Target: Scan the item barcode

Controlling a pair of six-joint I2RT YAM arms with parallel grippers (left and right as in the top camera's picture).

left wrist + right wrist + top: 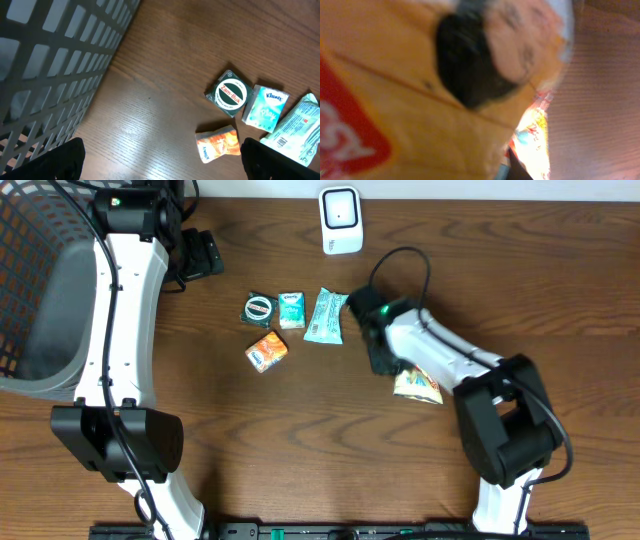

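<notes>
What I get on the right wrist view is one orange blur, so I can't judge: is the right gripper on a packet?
Observer: Yes. Overhead, the right gripper is shut on the edge of a yellow snack packet held up off the table.
Operator: Where is the scanner from there?
Observer: The white scanner stands at the table's far edge, well apart from the packet.
Operator: Is the left arm in the way?
Observer: No. The left gripper hangs open beside the basket, off to the left.

Right jaws closed; left jaws spread wide.
</notes>
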